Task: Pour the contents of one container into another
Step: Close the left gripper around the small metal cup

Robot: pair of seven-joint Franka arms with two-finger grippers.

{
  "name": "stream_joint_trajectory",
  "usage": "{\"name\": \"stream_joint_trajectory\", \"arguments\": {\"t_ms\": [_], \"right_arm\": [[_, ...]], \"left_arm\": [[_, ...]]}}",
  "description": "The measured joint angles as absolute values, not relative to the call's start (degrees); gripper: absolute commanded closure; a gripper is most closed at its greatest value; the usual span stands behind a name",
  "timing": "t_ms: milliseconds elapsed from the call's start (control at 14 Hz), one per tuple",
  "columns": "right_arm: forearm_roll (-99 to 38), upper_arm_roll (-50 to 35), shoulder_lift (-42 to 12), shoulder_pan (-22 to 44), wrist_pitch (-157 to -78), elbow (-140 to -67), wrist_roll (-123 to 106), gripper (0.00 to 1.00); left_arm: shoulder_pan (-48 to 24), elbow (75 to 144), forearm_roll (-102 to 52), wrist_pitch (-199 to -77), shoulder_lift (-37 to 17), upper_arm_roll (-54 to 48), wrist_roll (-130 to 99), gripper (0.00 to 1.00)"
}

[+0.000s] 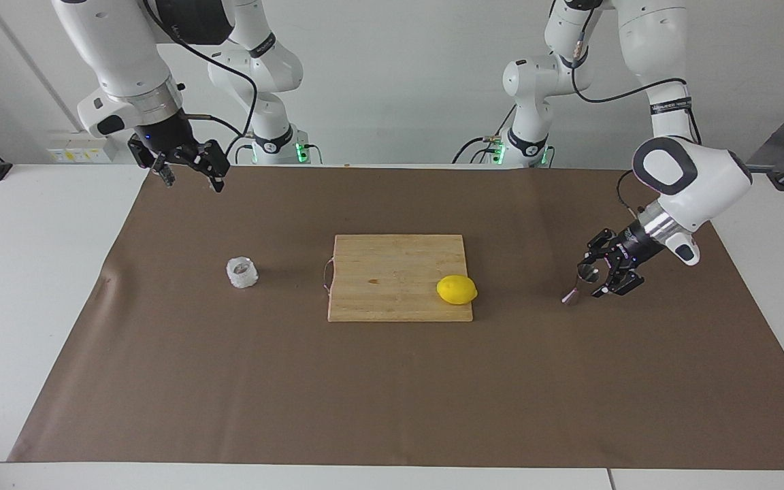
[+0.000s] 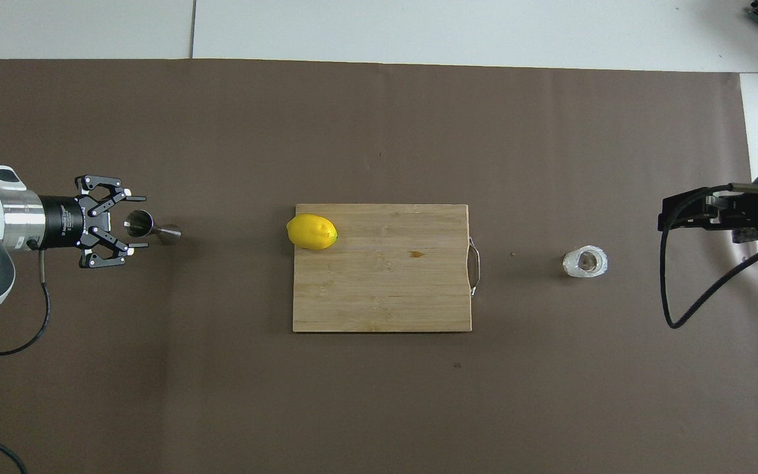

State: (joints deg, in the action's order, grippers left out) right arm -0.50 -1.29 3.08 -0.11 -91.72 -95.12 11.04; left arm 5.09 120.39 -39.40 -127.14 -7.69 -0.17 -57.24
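Right arm: waits, raised over the mat edge close to the robots at its own end of the worktop.
Right end effector [image 1: 191, 172]: dark, pointing down over the mat, well apart from the glass cup; whether its fingers are open or closed cannot be told. It holds nothing.
Left arm: reaches low over the mat at its own end of the worktop, wrist tipped down toward the jigger.
Left end effector [image 1: 601, 278]: fingers [image 2: 137, 197] spread open, one on each side of the jigger's wider mouth. No contact with the steel is visible; the facing view shows the tips just beside it.
Jigger [image 2: 151, 228]: small shiny steel hourglass, standing upright on the mat, one open cone facing up and the other cone facing down. It sits toward the left arm's end, well apart from the board.
Cutting board [image 2: 392, 289]: pale wood with a metal handle on the edge toward the right arm's end; lies flat at mid-worktop.
Lemon [image 2: 312, 232]: yellow, on the board's corner toward the left arm's end.
Glass cup [image 2: 585, 261]: squat, clear, bumpy whitish wall; upright on the mat, near the board's handle, toward the right arm's end.
Mat [image 2: 379, 401]: brown sheet covering most of the white worktop [image 1: 31, 258].
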Motion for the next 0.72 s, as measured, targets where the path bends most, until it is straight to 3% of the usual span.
{"name": "stream_joint_trajectory", "arguments": {"t_ms": [286,716], "right_arm": [[-0.5,-1.3,3.1,-0.1,-91.7,-95.1,11.0,0.00],[-0.5,-1.3,3.1,-0.1,-91.7,-95.1,11.0,0.00]], "left_arm": [[5.1,120.3,-39.4,-127.1,-7.7,-0.2,-58.8,0.31],[5.1,120.2,-39.4,-127.2,-7.7,-0.2,-59.7,0.34]]}}
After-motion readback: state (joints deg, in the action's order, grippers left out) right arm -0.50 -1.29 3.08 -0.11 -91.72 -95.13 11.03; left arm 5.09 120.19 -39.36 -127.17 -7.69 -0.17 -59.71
